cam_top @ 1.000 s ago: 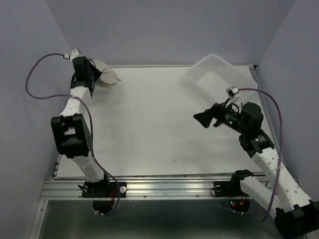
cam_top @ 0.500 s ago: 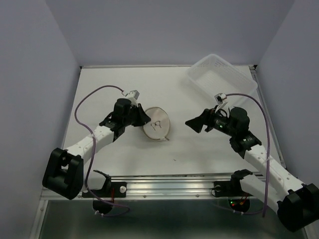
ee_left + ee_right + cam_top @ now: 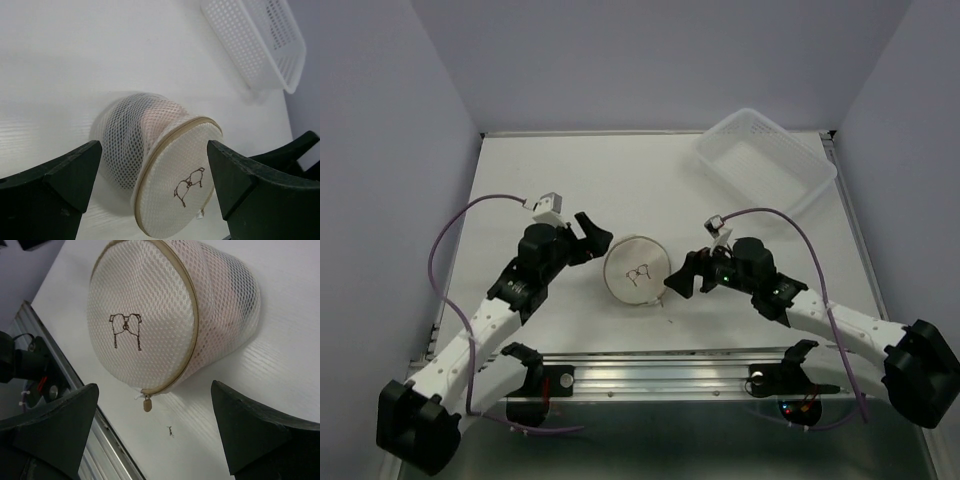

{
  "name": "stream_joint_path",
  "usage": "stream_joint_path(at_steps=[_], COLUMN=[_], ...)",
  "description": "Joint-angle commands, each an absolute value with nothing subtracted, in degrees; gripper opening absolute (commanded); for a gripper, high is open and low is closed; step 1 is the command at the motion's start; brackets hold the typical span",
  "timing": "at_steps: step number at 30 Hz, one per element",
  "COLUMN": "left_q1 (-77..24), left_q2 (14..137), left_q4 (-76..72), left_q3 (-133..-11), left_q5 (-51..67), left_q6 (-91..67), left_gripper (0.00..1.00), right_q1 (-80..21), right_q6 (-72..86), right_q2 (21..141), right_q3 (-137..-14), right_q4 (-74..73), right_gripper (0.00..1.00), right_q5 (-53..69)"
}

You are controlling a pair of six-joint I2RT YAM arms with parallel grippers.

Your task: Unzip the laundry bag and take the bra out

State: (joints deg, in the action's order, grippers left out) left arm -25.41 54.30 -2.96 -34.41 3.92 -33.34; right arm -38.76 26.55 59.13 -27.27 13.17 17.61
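Note:
The laundry bag (image 3: 638, 270) is a round cream mesh pouch lying on its side mid-table, its flat face with the dark bra outline (image 3: 125, 330) turned to the near edge. A tan zipper rim rings that face, and the zipper pull (image 3: 147, 404) hangs at its lower edge. The bra is hidden inside; only a pale pink patch (image 3: 154, 119) shows through the mesh. My left gripper (image 3: 592, 235) stands open just left of the bag, which lies ahead between its fingers (image 3: 65, 175). My right gripper (image 3: 682, 282) is open at the bag's right, well above the table, holding nothing.
A clear plastic basket (image 3: 765, 158) sits at the far right corner of the white table, also seen in the left wrist view as the basket (image 3: 260, 45). A small dark speck (image 3: 171, 430) lies on the table near the zipper pull. The metal rail (image 3: 650, 378) runs along the near edge.
The left arm carried the bag from the far left corner to mid-table and let it go, its jaws now open. The right gripper moved left and down, close to the bag.

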Motion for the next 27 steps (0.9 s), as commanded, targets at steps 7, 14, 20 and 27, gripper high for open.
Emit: stream_joint_path(at_steps=[7, 14, 20, 27], left_q1=[-30.22, -30.85, -30.94, -30.59], left_q2=[30.86, 33.65, 47.36, 60.44], left_q4=[-0.79, -6.58, -14.93, -20.13], left_q3=[-15.74, -15.11, -19.15, -28.54], left_q5=[-0.26, -0.35, -0.26, -4.38], left_q6=[-52.99, -53.35, -50.72, -45.36], left_gripper=[0.86, 0.51, 0.24, 0.15], right_q1=[-45.17, -47.02, -48.25, -50.62], right_q6=[21.36, 22.24, 22.85, 24.34], right_q2=[66.44, 71.98, 76.72, 80.41], right_q3=[-29.09, -30.41, -32.43, -33.66], right_q4=[17.84, 21.71, 23.47, 26.98], right_gripper=[1.00, 1.00, 1.00, 1.00], right_q5=[11.34, 11.25, 10.55, 9.67])
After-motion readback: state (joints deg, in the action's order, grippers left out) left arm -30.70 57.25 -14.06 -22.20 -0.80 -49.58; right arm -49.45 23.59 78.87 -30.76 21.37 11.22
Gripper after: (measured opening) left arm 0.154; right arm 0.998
